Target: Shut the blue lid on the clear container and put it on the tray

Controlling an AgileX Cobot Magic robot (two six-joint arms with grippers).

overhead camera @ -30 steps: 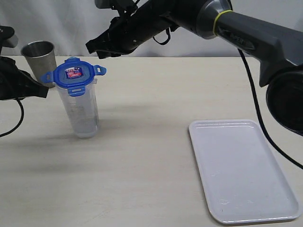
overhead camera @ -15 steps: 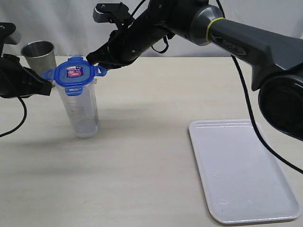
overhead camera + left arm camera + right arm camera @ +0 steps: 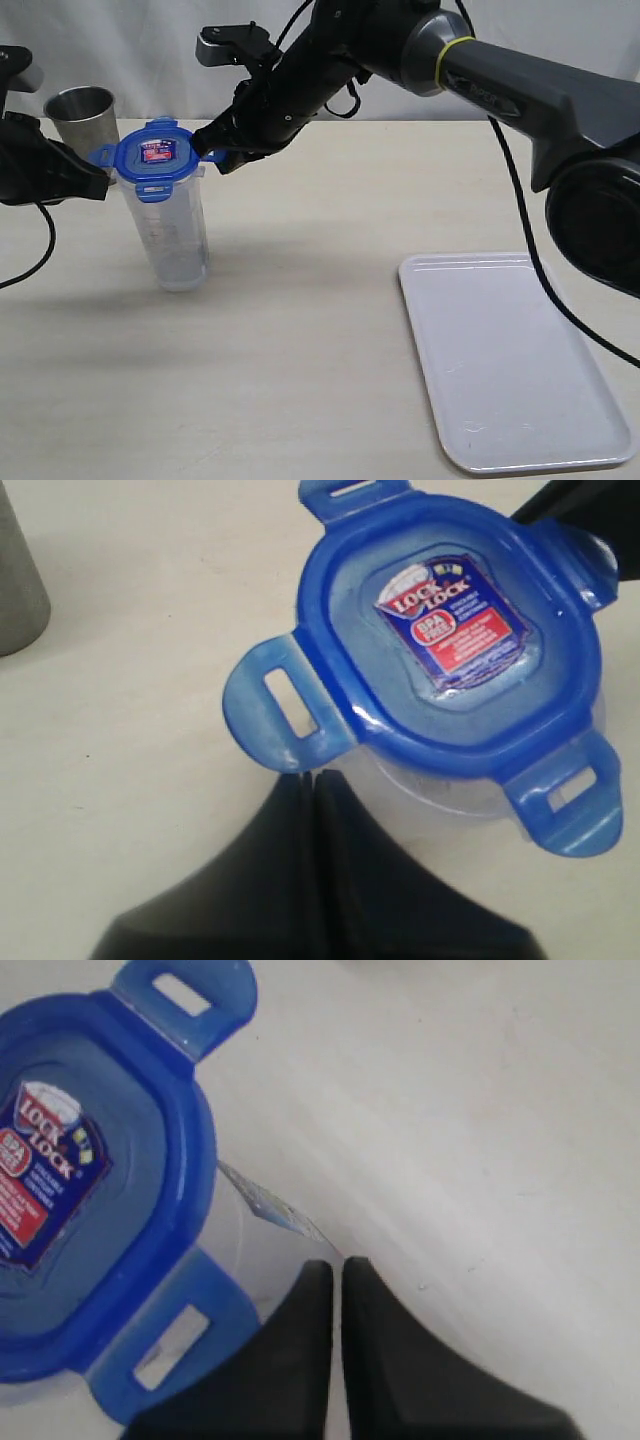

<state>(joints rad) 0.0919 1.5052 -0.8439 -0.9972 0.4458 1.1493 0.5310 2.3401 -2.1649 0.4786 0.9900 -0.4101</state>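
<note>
Sitting beside right pincer [image 3: 337, 1265]: blue lid [image 3: 110, 1210]

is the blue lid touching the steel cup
Apart. The left wrist view shows bare table between the steel cup and the nearest tab of the blue lid.

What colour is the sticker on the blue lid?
Red and white with blue edging, clearest in the left wrist view: sticker on the blue lid.

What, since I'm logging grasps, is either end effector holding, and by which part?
Nothing is held. The left end effector and right end effector are shut and empty, tips beside tabs of the blue lid on the clear container.
</note>
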